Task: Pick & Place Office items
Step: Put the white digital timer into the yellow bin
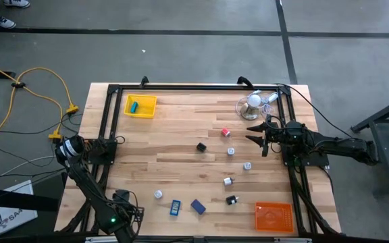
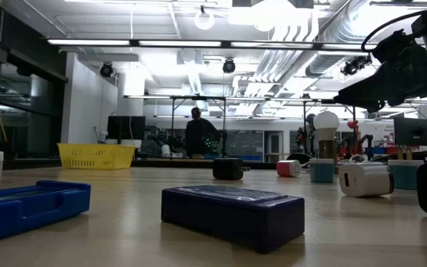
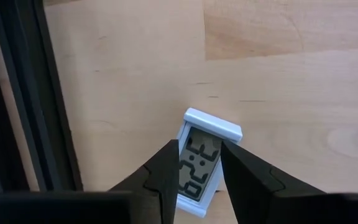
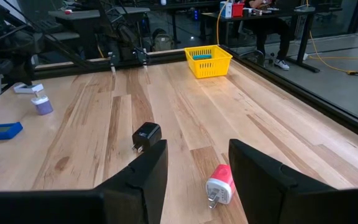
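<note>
A small white clock with a grey number display (image 3: 199,163) lies below the fingertips of my left gripper (image 3: 199,149), beside the black frame rail (image 3: 23,93) at the table's near left (image 1: 121,198). Other office items lie scattered on the wood: two blue blocks (image 1: 175,207) (image 1: 198,206), silver-white bits (image 1: 159,194), a red bit (image 1: 225,132), black bits (image 1: 201,147) (image 1: 231,200). A teal stick (image 1: 134,106) lies in the yellow tray (image 1: 147,101). My right gripper (image 1: 256,131) waits open at the far right, level, with the red bit (image 4: 219,185) just ahead of it. My left gripper has the clock below its two fingers, which come from above, pointing down, and hover over it. The clock sits skewed below the gap, its far end (image 3: 213,122) past the fingertips. It rests on the wood.
An orange tray (image 1: 273,217) stands at the near right corner. A white ball-shaped object with a clear tangle (image 1: 254,101) sits at the far right. Black frame rails (image 1: 107,121) run along the table's edges. Bare wood lies between the yellow tray and the scattered pieces.
</note>
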